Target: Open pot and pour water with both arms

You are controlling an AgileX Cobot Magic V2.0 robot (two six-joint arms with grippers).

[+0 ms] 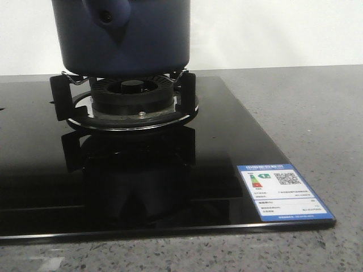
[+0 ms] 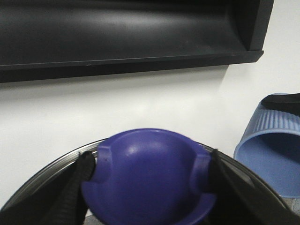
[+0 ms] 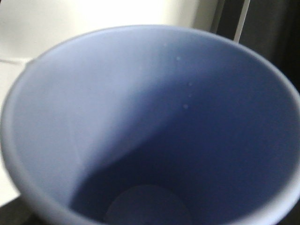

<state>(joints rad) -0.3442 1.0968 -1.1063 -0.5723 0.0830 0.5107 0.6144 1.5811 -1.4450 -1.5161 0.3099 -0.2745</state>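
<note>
Fingers (image 2: 82,171) of your left gripper (image 2: 149,176) clasp the lid knob (image 2: 149,178); lift straight. Right gripper holds the cup (image 3: 140,122).

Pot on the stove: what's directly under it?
The pot rests on the black support prongs, above the round black burner and its metal ring on the glass cooktop. The pot's underside and the contact points are hidden.

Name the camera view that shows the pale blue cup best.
The right wrist view: the pale blue cup fills it, open mouth and inside wall plain. The left wrist view catches only its ribbed side and rim at the edge. The front view shows none of it.
</note>
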